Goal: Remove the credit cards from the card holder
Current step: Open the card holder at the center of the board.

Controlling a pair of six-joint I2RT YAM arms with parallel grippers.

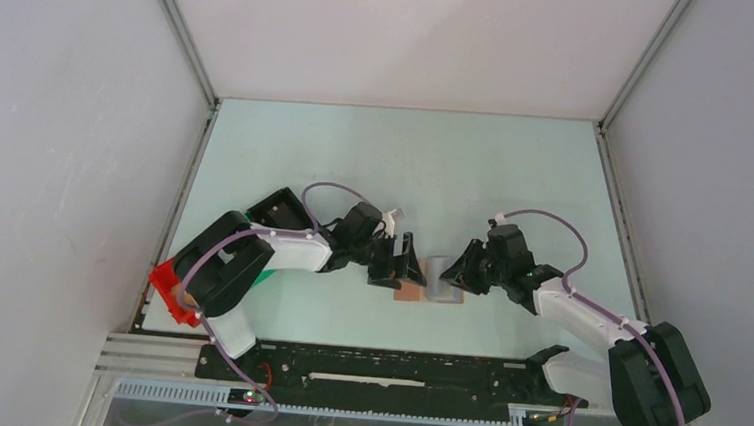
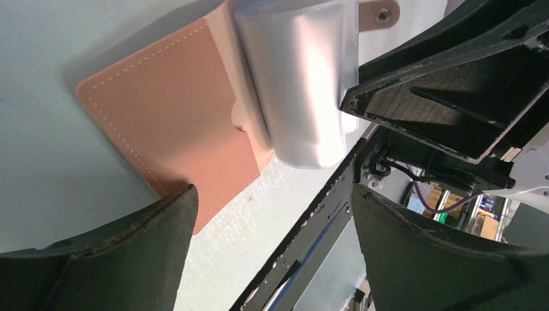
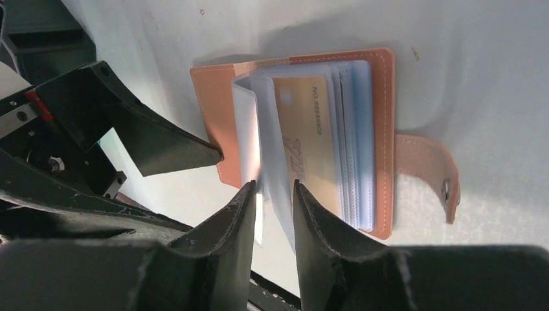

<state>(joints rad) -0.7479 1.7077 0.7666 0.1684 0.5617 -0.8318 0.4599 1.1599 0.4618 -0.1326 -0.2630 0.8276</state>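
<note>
While the card holder point(image 3: 217, 103) is lying open on the desk point(image 1: 406, 165), my right end effector point(image 3: 273, 191) is part open around a clear sleeve point(image 3: 246, 123) beside a gold card point(image 3: 307, 136). My left end effector point(image 2: 272, 194) is gaping wide, one fingertip point(image 3: 207, 154) touching the holder's cover. A red bin point(image 1: 169, 294) is sitting well apart.

Bright, even light (shadows soft); slight glare.

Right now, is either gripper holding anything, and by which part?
Left gripper: nothing. Right gripper straddles a sleeve of the card holder by its edge; grip unclear.
</note>
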